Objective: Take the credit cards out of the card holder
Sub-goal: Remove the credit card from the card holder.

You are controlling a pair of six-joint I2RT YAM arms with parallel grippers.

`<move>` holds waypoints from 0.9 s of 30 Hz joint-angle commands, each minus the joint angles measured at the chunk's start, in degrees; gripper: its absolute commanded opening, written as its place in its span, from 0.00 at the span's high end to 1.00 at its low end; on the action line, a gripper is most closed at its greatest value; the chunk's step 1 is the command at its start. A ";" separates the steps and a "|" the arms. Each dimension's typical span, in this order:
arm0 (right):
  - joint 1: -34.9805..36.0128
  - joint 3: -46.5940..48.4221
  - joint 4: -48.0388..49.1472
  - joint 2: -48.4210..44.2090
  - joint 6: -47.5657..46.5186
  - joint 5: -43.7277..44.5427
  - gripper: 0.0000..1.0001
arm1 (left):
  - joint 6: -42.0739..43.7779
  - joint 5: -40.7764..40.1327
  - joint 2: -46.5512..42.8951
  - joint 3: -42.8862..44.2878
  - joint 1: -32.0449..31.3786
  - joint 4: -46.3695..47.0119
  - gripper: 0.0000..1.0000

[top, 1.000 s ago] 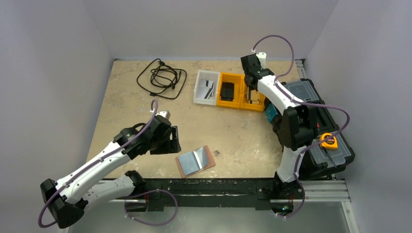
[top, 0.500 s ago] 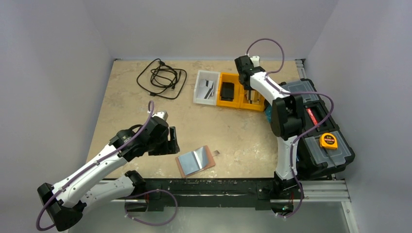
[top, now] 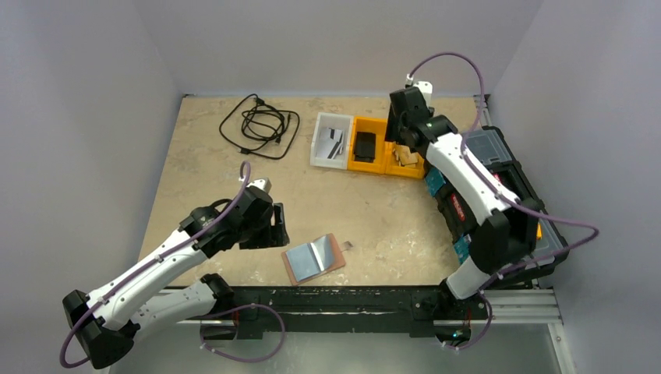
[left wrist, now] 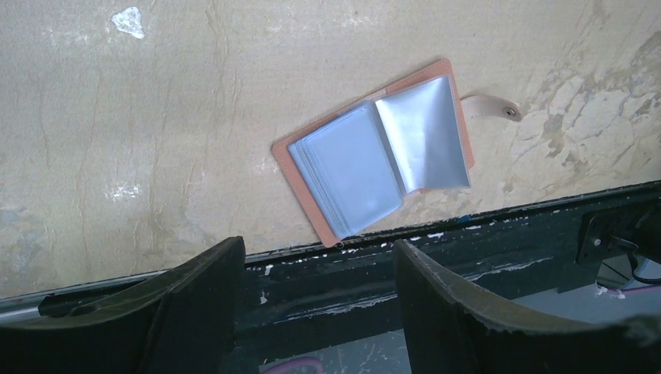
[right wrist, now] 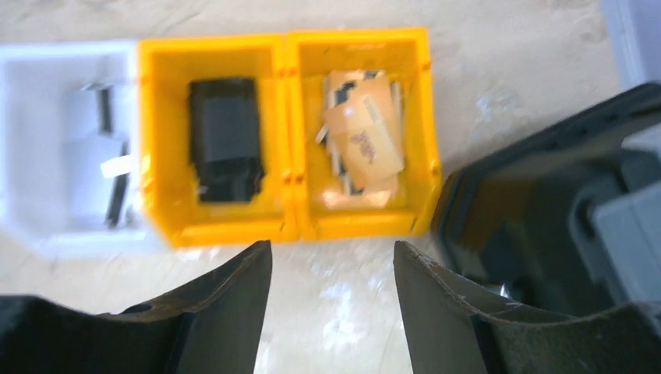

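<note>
Left gripper (top: pixel 275 224): hovers spread wide, empty, near worktop's near edge. Just right, card holder (top: pixel 313 259): lies splayed flat, credit cards (left wrist: pixel 347 171) inside glossy sleeves. Likely light, stiff, slippery; best pinched at sleeve mouth, cover pinned. Right gripper (right wrist: pixel 334 257): gapes empty above far-edge yellow trays (right wrist: pixel 226 226).

The card holder (left wrist: pixel 374 160) is seen with a matt, leather-like reddish-brown cover and glossy clear plastic sleeves (left wrist: pixel 425 128); the table (left wrist: pixel 156 117) is shown as mottled, stone-like, matt and scuffed; chipped black paint is seen on the front rail (left wrist: pixel 483 241); the yellow trays (right wrist: pixel 226 232) and the white tray (right wrist: pixel 47 234) are made of smooth, faintly shiny plastic; the tan pieces (right wrist: pixel 362 136) are given a matt, wood-like or card-like look.
</note>
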 commanded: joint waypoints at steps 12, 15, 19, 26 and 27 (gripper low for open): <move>25.53 -30.80 16.29 -23.47 14.27 -21.89 0.48 | -6.00 -4.72 -1.59 -4.69 0.66 -0.21 0.30; 31.84 -32.33 17.69 -22.43 16.77 -21.05 0.48 | -8.22 -6.52 -2.14 -5.87 1.55 -1.56 0.30; 39.31 -33.50 20.10 -19.11 19.01 -20.60 0.48 | -9.48 -7.26 -2.68 -7.13 4.20 -3.15 0.30; 50.10 -29.10 18.72 -8.25 18.71 -14.13 0.48 | -8.10 -4.43 -3.96 -7.95 9.78 -3.33 0.30; 51.18 -28.12 17.92 -6.45 18.60 -13.04 0.48 | -7.68 -3.45 -3.96 -8.23 10.84 -3.00 0.30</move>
